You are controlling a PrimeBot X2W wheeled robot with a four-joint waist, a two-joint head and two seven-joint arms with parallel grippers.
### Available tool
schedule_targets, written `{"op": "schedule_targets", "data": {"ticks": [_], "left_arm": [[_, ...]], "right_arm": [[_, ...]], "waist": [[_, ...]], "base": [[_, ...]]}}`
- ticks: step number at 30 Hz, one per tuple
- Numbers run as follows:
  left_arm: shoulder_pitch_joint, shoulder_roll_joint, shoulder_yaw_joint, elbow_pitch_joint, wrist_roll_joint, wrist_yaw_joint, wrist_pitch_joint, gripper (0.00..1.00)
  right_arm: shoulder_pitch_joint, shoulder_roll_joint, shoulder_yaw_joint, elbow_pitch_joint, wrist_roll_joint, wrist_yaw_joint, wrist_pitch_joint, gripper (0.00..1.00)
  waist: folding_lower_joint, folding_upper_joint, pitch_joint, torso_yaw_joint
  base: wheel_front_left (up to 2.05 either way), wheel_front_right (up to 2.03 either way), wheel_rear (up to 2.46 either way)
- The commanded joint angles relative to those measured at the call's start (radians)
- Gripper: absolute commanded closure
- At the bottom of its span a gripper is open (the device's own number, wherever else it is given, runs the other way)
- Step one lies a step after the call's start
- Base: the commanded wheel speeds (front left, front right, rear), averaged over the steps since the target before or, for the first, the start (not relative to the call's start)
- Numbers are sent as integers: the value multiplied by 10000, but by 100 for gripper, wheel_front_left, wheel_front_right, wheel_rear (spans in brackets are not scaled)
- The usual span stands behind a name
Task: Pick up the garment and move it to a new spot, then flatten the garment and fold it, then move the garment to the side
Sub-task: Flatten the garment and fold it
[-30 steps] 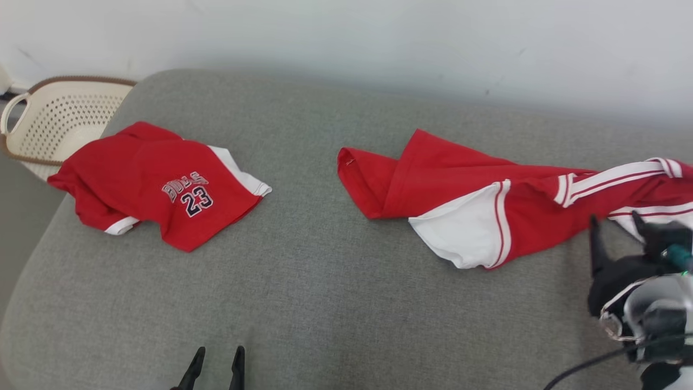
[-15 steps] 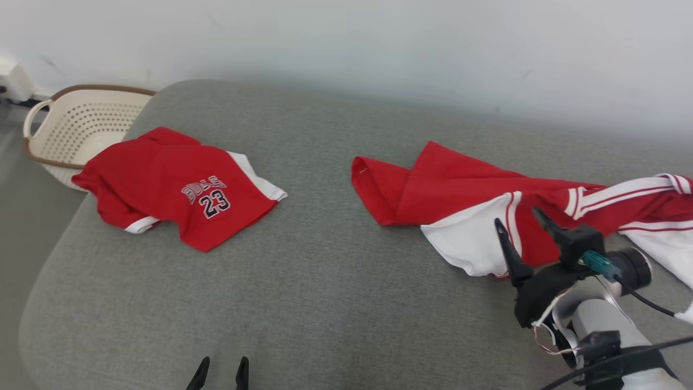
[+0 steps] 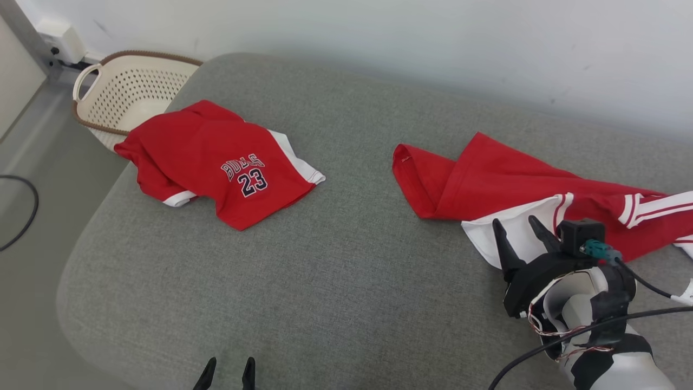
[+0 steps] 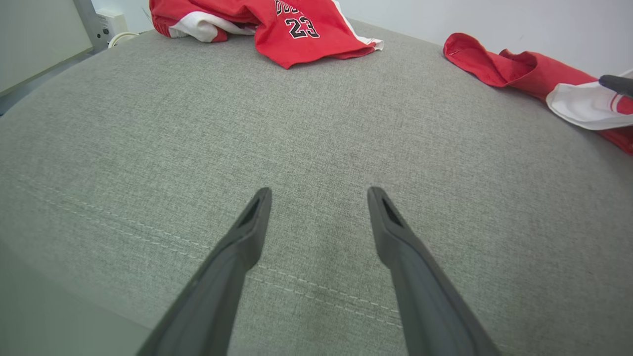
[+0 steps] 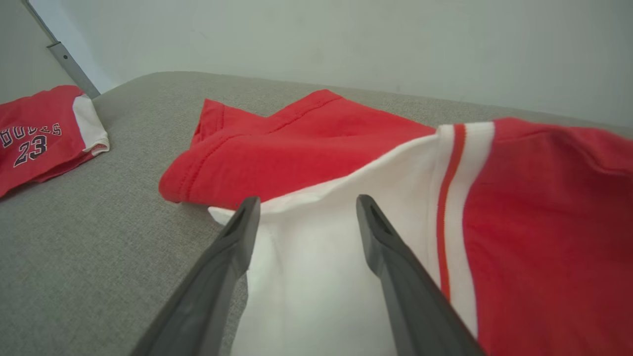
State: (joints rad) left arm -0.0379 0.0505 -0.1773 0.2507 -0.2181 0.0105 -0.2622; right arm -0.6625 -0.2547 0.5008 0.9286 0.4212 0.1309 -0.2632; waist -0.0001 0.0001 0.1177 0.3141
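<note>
Here we find the red-and-white garment point(image 3: 503, 179) lying crumpled toward the right edge of the grey upholstered seat point(image 3: 325, 260). Its red hem is folded over toward the seat's middle, and a white panel point(image 3: 482, 235) edged with red striping faces the near edge. Our right gripper point(image 3: 513, 221) hangs over that white panel, its two dark fingers spread wide and holding nothing. In the right wrist view they frame the white cloth, but we cannot tell whether the tips touch it. Our left gripper point(image 3: 231, 360) sits at the near edge of the seat, equally wide and empty, over bare grey fabric. A folded red Bulls 23 jersey point(image 3: 216, 162) lies near the far left corner, well apart from the garment. Beyond that corner a cream perforated laundry basket point(image 3: 124, 86) stands on the floor point(image 3: 32, 162) by the wall point(image 3: 379, 32).
</note>
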Motion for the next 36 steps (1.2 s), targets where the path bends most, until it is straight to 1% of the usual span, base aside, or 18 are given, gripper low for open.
{"op": "schedule_targets", "data": {"ticks": [1, 7, 13, 20, 23, 24, 25, 26, 27, 30, 36], "left_arm": [[55, 0, -22, -20, -76, 18, -44, 0], [-199, 2, -182, -45, -32, 71, -44, 0], [-224, 0, -464, -75, -57, 126, -44, 0], [-211, 2, -752, -88, -54, 149, -44, 0], [-215, 0, -794, -54, -92, 172, -44, 0], [-236, 2, -812, -40, -96, 172, -44, 0], [-263, 2, -827, -32, -110, 182, -44, 0], [-294, 2, -837, -23, -127, 182, -44, 0], [-320, 0, -848, -16, -148, 195, -44, 0], [-385, 0, -857, -43, -176, 225, -44, 0], [-75, 2, -604, -66, -104, 233, -44, 0]], "right_arm": [[-73, 64, -26, 104, 139, -3, 1, 0], [-443, 350, -497, 710, 614, -3, -7, 0], [-650, 542, -999, 707, 872, -3, -9, 0], [-366, 820, -1938, 674, 1793, -3, -8, 0], [-445, 949, -2150, 793, 2015, -1, -8, 1], [-499, 980, -2196, 842, 2067, -1, -8, 16], [-562, 1000, -2216, 874, 2071, -1, -8, 63], [-613, 1020, -2276, 917, 2104, -1, -8, 85], [-628, 1044, -2307, 953, 2110, -1, -8, 100], [-601, 1094, -2267, 728, 2067, -1, -8, 100], [-311, 1162, -2101, -463, 2762, -1, -9, 100]], "waist": [[1, -1, 158, 113], [1, -1, 387, 258], [1, -1, 512, 390], [1, -1, 558, 394], [1, -1, 562, 372], [1, -1, 567, 366], [1, -1, 573, 361], [1, -1, 581, 359], [1, -1, 588, 363], [1, -1, 580, 369], [1, -1, 256, 26]], "base": [[0, 0, 0], [0, 0, 0], [0, 0, 0], [0, 0, 0], [0, 0, 0], [0, 0, 0], [0, 0, 0], [0, 0, 0], [0, 0, 0], [0, 0, 0], [0, 0, 0]]}}
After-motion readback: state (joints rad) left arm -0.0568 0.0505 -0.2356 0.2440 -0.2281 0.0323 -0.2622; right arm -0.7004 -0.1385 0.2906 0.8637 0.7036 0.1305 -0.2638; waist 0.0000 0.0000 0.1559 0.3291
